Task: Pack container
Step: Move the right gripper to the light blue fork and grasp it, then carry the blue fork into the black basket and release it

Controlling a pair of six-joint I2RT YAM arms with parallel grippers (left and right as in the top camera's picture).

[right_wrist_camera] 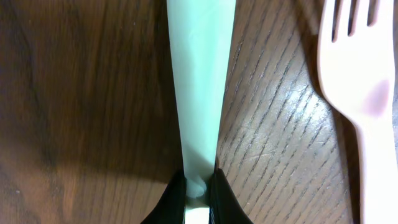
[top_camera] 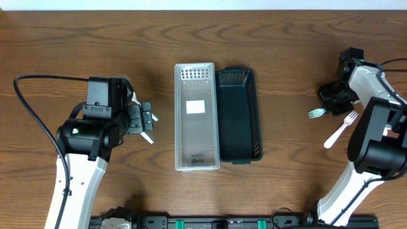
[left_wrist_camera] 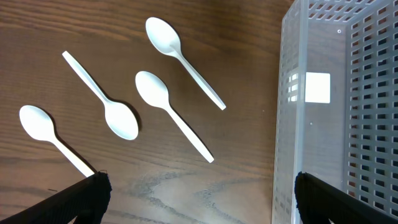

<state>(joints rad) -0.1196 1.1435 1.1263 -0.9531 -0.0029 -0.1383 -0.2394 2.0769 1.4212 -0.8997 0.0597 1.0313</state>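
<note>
Several white plastic spoons lie on the wood in the left wrist view, just left of a clear perforated container. My left gripper is open and empty above them; in the overhead view it sits left of the clear container. A dark green container stands against the clear one's right side. My right gripper is shut on the handle of a pale green fork, low over the table at the far right. The fork's head points left.
A white fork lies beside the green one, also seen in the right wrist view. Both containers look empty apart from a white label in the clear one. A black cable loops at the left edge.
</note>
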